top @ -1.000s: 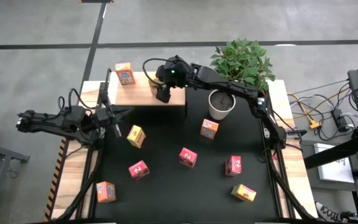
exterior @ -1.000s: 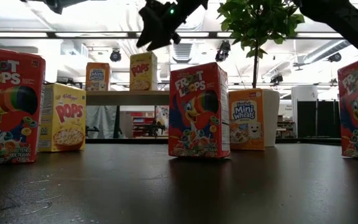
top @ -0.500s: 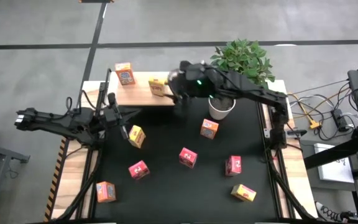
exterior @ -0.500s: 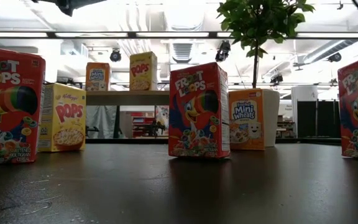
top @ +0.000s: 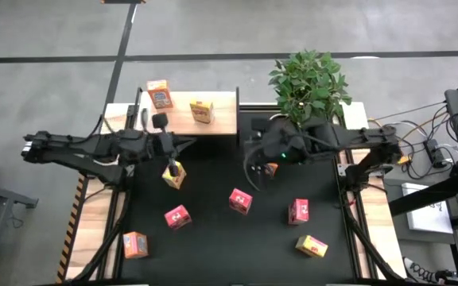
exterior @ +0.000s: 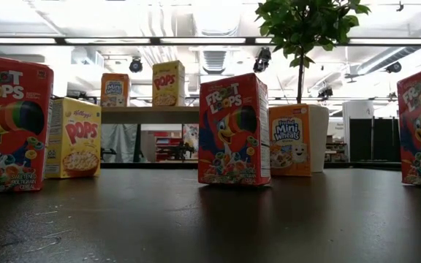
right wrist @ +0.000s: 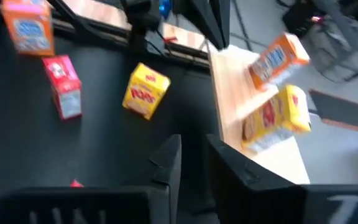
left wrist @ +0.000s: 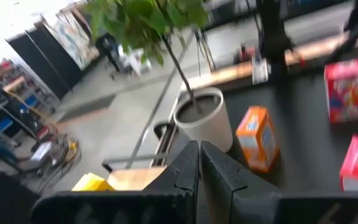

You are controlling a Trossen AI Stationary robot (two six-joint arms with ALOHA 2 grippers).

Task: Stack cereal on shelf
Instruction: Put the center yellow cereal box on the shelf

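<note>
The shelf (top: 188, 114) stands at the table's far edge. An orange cereal box (top: 159, 94) and a yellow one (top: 202, 111) stand upright on its board. Several more cereal boxes rest on the black table, among them a yellow one (top: 174, 174), an orange one (top: 269, 168) and a red one (top: 240, 201). My left gripper (left wrist: 199, 163) is shut and holds nothing. It hovers just in front of the shelf, near the yellow box on the table. My right gripper (right wrist: 193, 163) hangs over the table's middle beside the orange box, a narrow gap between its fingers, nothing in it.
A white pot (top: 286, 133) with a green plant (top: 308, 78) stands at the far edge, just right of the shelf, partly under my right arm. More boxes lie near the front edge: orange (top: 135, 245), red (top: 176, 216), red (top: 298, 210), yellow (top: 312, 247).
My right gripper has left the shelf and swung toward the table's right and near side, over the table's middle; the yellow box stays standing on the shelf. My left gripper has reached toward the table's right, in front of the shelf.
</note>
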